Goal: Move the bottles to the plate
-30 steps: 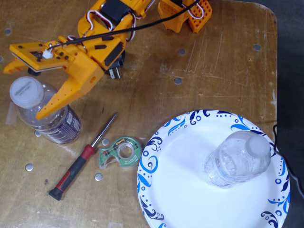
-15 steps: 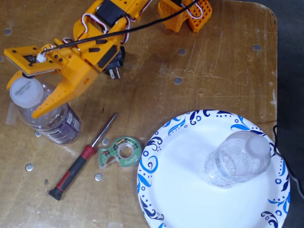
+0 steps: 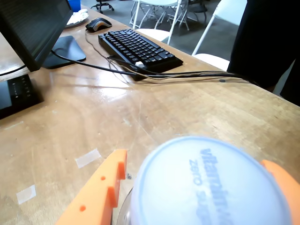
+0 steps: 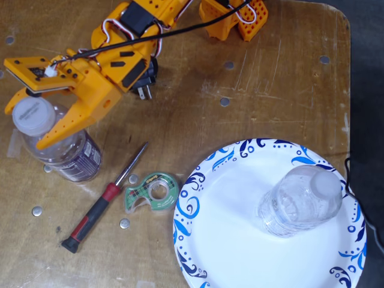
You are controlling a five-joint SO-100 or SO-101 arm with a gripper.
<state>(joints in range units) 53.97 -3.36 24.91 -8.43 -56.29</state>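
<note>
The purple-label bottle (image 4: 75,159) stands on the wooden table at the left in the fixed view, and its white cap (image 3: 211,185) fills the lower wrist view. My orange gripper (image 4: 24,127) straddles its upper part, one finger on each side, but is not yet closed on it. In the wrist view the gripper (image 3: 194,159) shows both fingers at the bottle's sides, with a gap at the left one. The other clear bottle (image 4: 300,201) stands on the right half of the white plate (image 4: 228,240) with blue swirls, at the lower right. Its label does not show.
A red-and-black screwdriver (image 4: 99,207) and a green tape dispenser (image 4: 153,192) lie between the purple-label bottle and the plate. Small metal discs dot the table. In the wrist view a keyboard (image 3: 140,49), monitor (image 3: 33,28), mouse (image 3: 98,23) and cables lie ahead.
</note>
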